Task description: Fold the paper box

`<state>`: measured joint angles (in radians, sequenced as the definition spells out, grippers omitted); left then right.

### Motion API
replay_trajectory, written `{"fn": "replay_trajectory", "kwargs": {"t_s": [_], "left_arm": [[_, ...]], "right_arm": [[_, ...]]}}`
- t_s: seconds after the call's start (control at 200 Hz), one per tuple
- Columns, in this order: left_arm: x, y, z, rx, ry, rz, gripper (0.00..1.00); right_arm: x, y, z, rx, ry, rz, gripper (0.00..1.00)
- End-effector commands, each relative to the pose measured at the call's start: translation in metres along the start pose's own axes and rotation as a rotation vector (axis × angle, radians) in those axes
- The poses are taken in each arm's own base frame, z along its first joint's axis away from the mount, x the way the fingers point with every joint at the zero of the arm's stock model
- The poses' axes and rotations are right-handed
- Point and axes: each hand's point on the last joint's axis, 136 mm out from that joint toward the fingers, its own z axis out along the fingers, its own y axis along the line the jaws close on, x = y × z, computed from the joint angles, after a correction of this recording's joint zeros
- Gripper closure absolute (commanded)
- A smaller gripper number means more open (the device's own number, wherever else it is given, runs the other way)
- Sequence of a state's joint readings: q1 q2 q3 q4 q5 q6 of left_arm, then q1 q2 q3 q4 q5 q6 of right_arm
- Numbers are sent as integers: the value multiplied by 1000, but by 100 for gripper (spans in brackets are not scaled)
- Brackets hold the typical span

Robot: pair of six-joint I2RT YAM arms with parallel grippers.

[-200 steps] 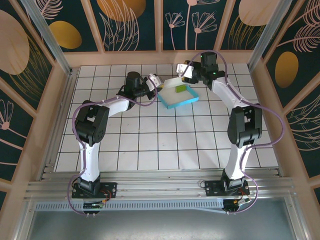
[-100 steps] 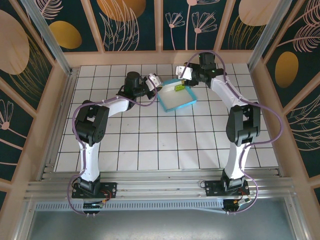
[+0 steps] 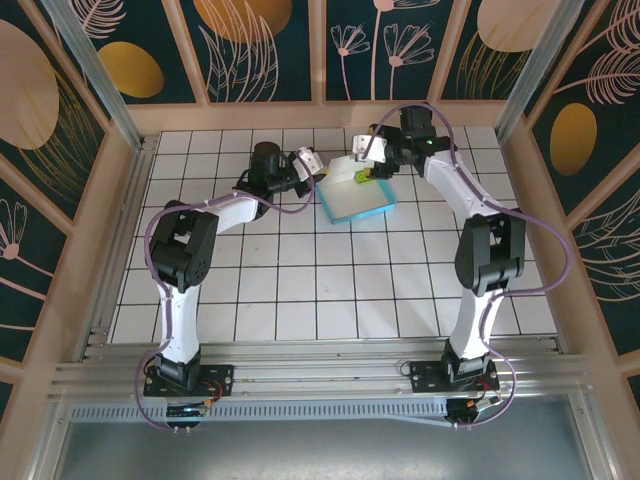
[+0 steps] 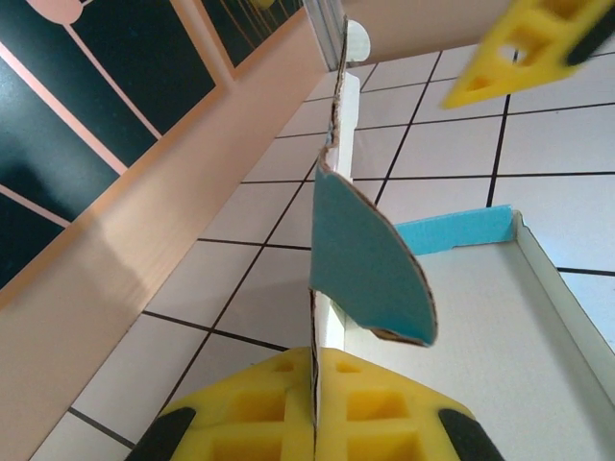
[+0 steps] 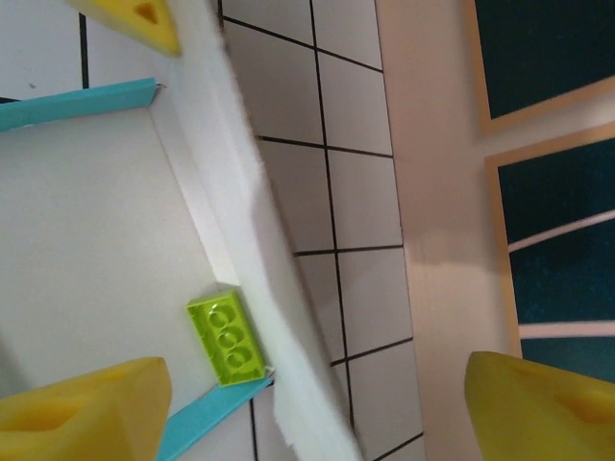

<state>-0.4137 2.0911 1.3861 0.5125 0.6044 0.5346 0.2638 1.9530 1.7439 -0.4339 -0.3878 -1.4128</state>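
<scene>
The paper box [image 3: 356, 200] lies on the tiles as a shallow tray, white inside with teal outer walls. My left gripper [image 3: 316, 170] is shut on the thin card of the box's far wall at its left end, with the edge pinched between its yellow fingers [image 4: 384, 413] and a teal flap [image 4: 370, 259] curling above them. My right gripper [image 3: 368, 166] hovers open at the box's far right corner. In the right wrist view its jaws straddle the raised white far wall [image 5: 252, 226] without touching it. A small yellow-green brick [image 5: 228, 338] lies inside the box in that corner.
The wooden back wall [image 3: 320, 115] runs close behind both grippers, about one tile from the box. Bare white tiles [image 3: 330, 280] stretch from the box toward the arm bases.
My right gripper's jaws have spread wider and shifted slightly toward the arm bases over the box's far corner. The box now sits more squarely, with its far wall raised. The left gripper has kept its hold.
</scene>
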Motion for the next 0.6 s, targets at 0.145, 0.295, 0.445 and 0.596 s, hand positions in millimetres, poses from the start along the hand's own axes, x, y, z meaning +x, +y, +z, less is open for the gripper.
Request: {"fn": "replay_trajectory", "kwargs": {"t_s": [0.145, 0.295, 0.445, 0.596], "left_arm": [[-22, -2, 4, 45, -68, 117, 100], [-19, 5, 9, 22, -62, 127, 100], [-23, 18, 7, -27, -105, 61, 96], [-32, 30, -7, -96, -140, -56, 78]], "right_arm": [[-4, -7, 28, -64, -42, 16, 40], [-10, -5, 34, -69, -49, 26, 70], [-13, -2, 37, -72, -14, 82, 85], [-20, -1, 35, -61, 50, 159, 89]]}}
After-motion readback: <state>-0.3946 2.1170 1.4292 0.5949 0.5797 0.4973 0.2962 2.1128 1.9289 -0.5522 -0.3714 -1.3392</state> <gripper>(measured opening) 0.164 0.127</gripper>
